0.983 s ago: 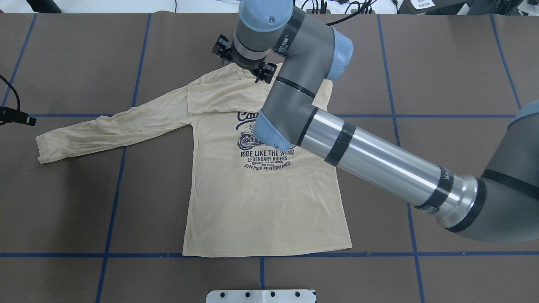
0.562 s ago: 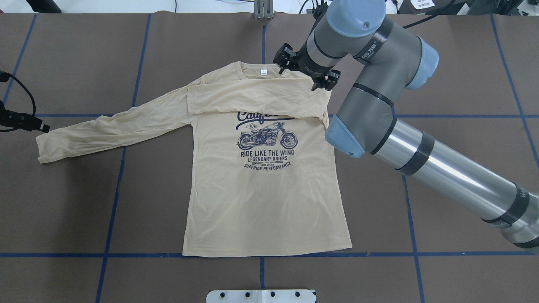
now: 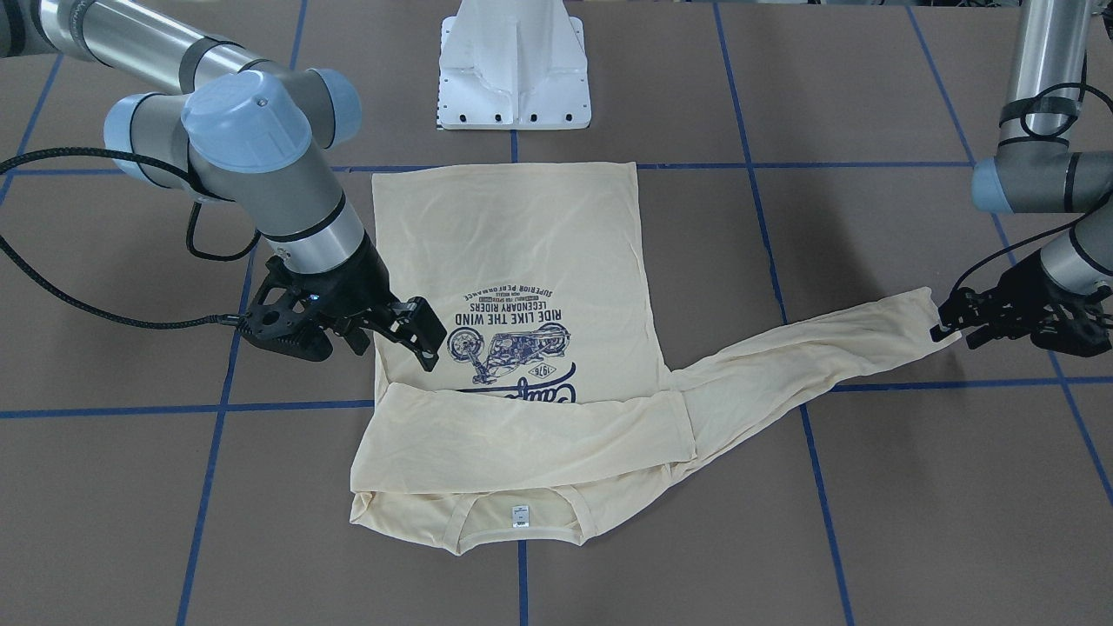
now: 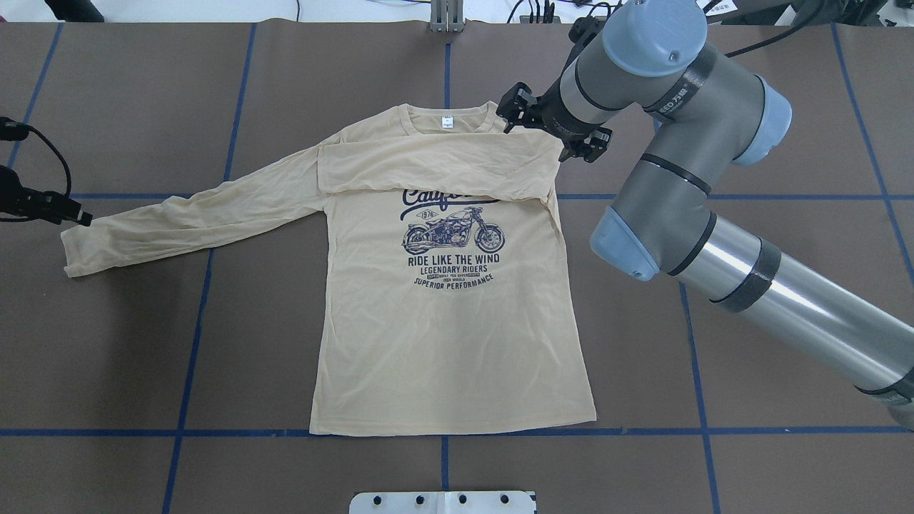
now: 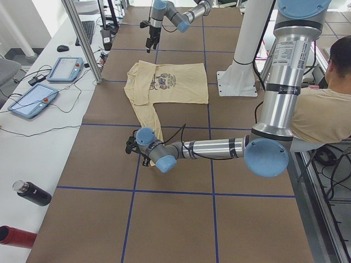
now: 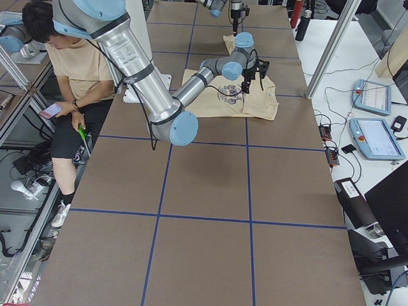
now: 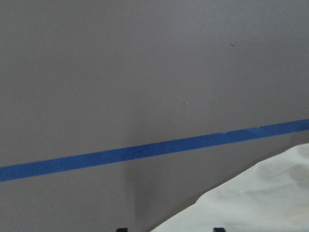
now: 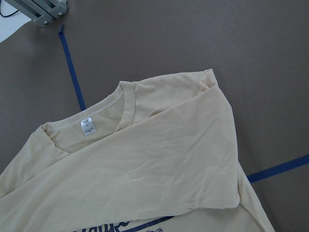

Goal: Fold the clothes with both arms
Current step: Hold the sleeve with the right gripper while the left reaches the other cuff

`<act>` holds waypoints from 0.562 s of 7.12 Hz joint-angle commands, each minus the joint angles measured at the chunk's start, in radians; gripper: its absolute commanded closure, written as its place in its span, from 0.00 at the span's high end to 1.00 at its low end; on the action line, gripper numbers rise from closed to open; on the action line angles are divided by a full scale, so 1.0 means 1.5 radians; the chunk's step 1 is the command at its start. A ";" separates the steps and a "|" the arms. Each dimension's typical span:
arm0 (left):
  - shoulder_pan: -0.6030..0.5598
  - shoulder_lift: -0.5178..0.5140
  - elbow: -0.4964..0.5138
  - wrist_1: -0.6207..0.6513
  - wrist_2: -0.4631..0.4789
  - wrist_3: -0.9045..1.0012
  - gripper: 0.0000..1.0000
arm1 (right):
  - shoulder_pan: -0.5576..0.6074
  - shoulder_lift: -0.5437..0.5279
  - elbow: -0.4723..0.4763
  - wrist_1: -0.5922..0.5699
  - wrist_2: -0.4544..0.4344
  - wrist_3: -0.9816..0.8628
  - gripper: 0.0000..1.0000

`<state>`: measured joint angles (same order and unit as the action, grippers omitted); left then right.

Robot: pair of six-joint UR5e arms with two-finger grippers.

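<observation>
The cream-yellow long-sleeved shirt point(image 4: 443, 343) lies flat, print up, with the collar at the far side. One sleeve is folded across the chest point(image 3: 522, 435). The other sleeve point(image 4: 186, 221) stretches out to the robot's left. My left gripper point(image 3: 948, 329) is low at that sleeve's cuff. The left wrist view shows its fingertips apart, with the cuff point(image 7: 260, 203) partly between them. My right gripper point(image 3: 428, 341) hangs empty and open above the shirt's right shoulder edge. In the overhead view its fingers are visible. The right wrist view shows the collar and neck label point(image 8: 88, 127).
The white pedestal base point(image 3: 515, 65) stands at the robot's side of the table. Blue tape lines point(image 4: 186, 357) cross the brown surface. A seated person point(image 6: 70, 70) is beside the table. Tablets point(image 5: 33, 101) and a bottle point(image 5: 33, 193) lie on the side bench.
My right arm has swung to the right, from over the collar to above the shirt's right shoulder. My left gripper has edged in toward the outstretched cuff. The shirt has not moved.
</observation>
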<state>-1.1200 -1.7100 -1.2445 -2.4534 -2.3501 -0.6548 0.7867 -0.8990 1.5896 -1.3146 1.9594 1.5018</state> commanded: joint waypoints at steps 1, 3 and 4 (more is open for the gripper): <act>0.000 0.001 0.006 0.004 0.003 0.000 0.67 | -0.001 -0.001 0.002 0.000 -0.002 0.000 1.00; -0.001 0.012 0.004 0.004 0.004 0.005 0.63 | -0.003 0.000 0.002 0.000 -0.004 0.000 1.00; 0.000 0.012 0.010 0.005 0.004 0.000 0.61 | -0.003 0.000 0.002 0.000 -0.005 0.000 1.00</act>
<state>-1.1202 -1.6948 -1.2353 -2.4468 -2.3442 -0.6501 0.7833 -0.8996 1.5922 -1.3146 1.9532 1.5018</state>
